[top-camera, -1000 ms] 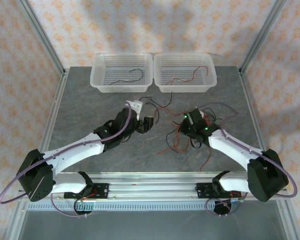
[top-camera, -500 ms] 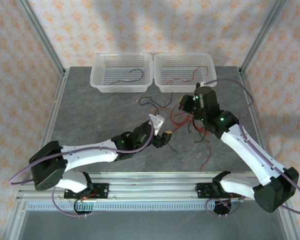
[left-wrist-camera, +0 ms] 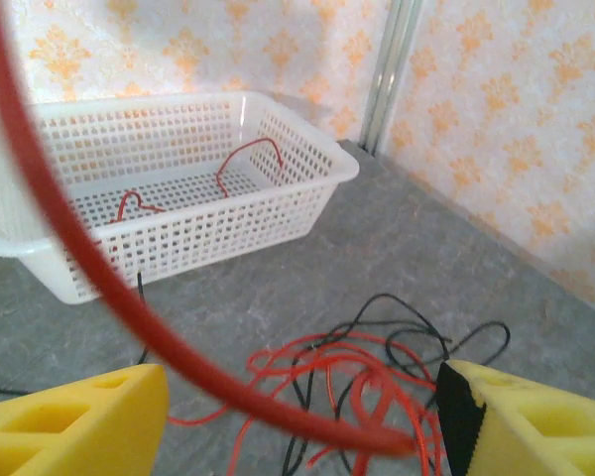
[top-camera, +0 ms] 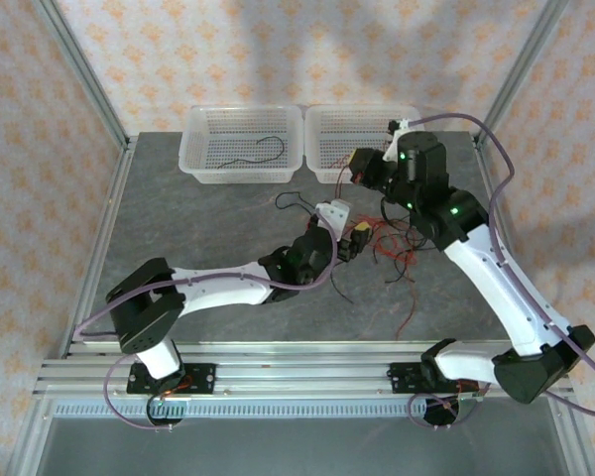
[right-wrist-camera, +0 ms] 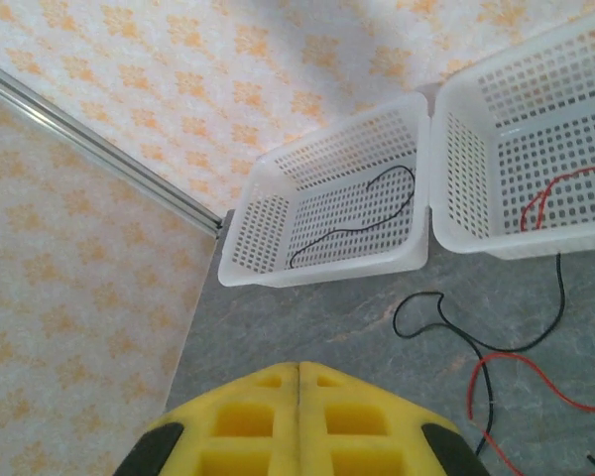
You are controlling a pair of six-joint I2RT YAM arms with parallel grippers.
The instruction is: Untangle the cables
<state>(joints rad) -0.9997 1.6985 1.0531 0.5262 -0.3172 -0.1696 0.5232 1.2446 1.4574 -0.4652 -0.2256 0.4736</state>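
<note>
Over the last sec the right arm is lifting off the cables [top-camera: 395, 248] and swinging up twd the right basket [top-camera: 362, 109], its end effector [top-camera: 361, 165] pressed together (can't tell if a strand is pinched). Meanwhile the left end effector [top-camera: 354, 235], fingers spread, is reaching in beside the tangle on the surface [top-camera: 178, 218], so most wires are still lying knotted. Left wrist cam is showing a red strand [left-wrist-camera: 99, 278] crossing the open gap; right wrist cam is showing a black cable [right-wrist-camera: 362, 208] in the left basket [right-wrist-camera: 263, 228].
</note>
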